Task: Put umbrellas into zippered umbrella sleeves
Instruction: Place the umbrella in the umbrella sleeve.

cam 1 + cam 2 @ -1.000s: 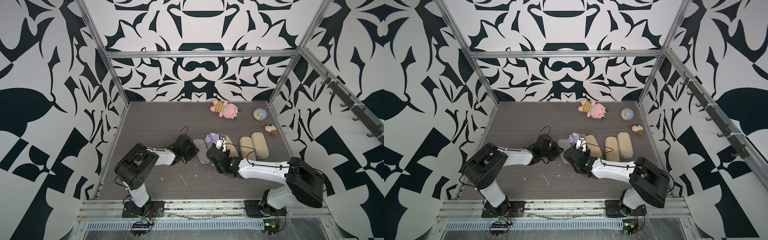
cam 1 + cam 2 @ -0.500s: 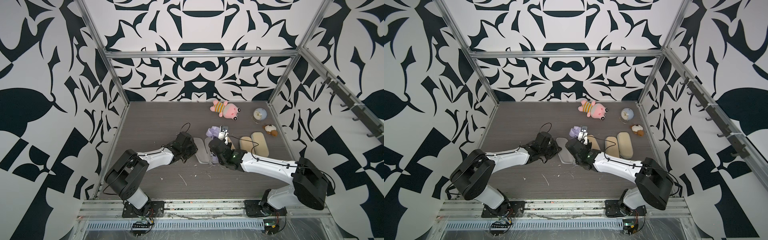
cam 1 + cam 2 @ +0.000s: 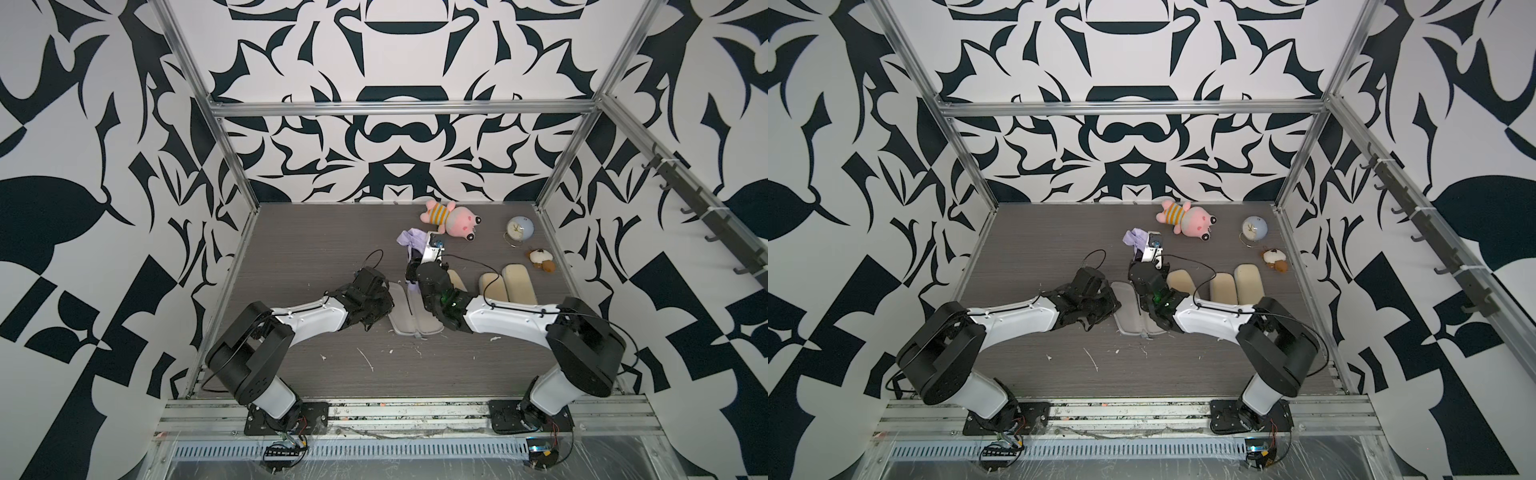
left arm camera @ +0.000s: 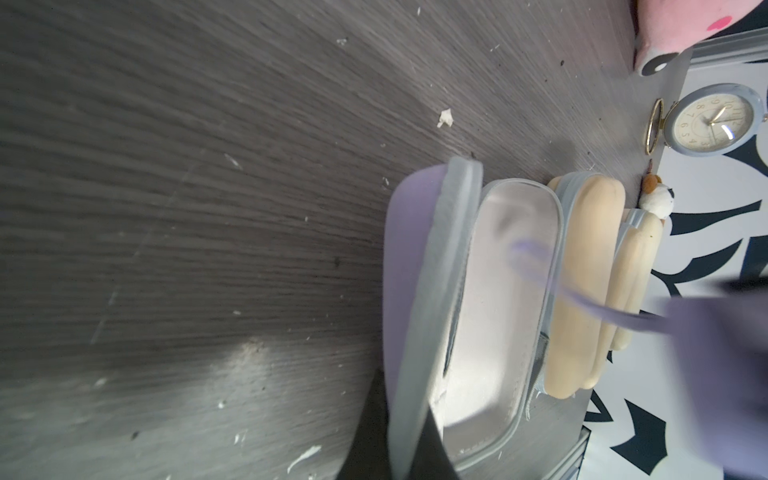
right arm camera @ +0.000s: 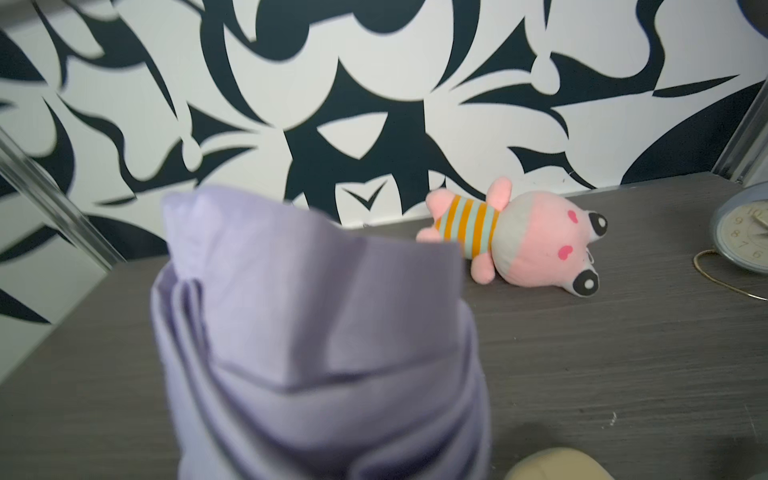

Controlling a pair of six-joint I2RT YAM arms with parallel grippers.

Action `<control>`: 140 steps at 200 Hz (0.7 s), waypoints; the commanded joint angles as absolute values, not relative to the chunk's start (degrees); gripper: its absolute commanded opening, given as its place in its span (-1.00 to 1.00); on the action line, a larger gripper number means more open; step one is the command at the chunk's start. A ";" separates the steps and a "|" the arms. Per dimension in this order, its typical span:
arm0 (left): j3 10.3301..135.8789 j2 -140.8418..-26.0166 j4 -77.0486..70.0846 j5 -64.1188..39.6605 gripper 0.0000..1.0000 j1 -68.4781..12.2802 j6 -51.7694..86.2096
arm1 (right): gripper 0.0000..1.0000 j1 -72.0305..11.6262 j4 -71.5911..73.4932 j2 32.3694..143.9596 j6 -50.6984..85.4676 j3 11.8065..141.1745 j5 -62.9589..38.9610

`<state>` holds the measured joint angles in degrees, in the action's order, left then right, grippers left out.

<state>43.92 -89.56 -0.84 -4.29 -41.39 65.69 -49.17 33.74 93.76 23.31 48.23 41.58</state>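
The lavender umbrella (image 3: 410,240), a short bundle of bunched fabric, is raised clear of the table (image 3: 311,257) and tilted. Its thin strap (image 4: 536,266) trails, blurred, over the sleeve below. The lavender sleeve (image 3: 1126,305) lies unzipped and spread open with its pale grey-white lining (image 4: 498,291) facing up. One half is tipped up on edge, showing its lavender outside. Beside the flat half, three beige sleeves (image 3: 492,286) lie closed, side by side in a row, parallel to it.

open sleeve (image 3: 401,309) left of three closed sleeves (image 3: 519,284), plush toy (image 3: 453,218) behind
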 commanded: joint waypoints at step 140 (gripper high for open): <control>42.07 -85.74 1.40 -2.78 -1.00 -40.43 68.51 | -1.00 -52.47 15.73 88.36 39.51 37.77 37.27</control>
<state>43.42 -88.03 -0.05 -3.68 -40.88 68.69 -52.53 23.00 89.30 37.89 37.15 38.13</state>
